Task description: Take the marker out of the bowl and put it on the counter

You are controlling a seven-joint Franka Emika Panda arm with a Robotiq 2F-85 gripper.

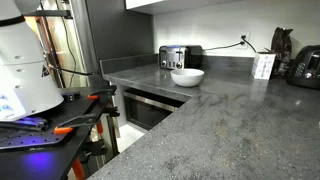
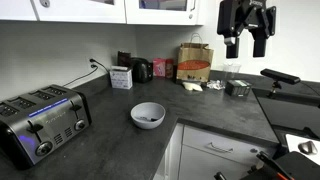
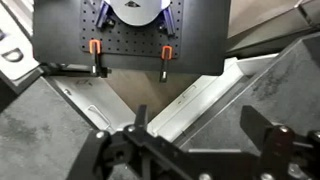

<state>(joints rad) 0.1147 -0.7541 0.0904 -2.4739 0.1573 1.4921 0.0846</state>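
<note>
The claw [image 2: 246,42] hangs high above the worktop [image 2: 210,115], spread and empty; the dark marker [image 2: 150,121] lies inside the white bowl [image 2: 136,111].

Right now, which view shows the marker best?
The exterior view looking down into the bowl: the marker is a dark bit inside. In an exterior view the bowl's wall hides it; the wrist view shows neither.

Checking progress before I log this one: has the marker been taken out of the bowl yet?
No, the marker lies inside the bowl, and the gripper hangs high up, well away from it.
</note>
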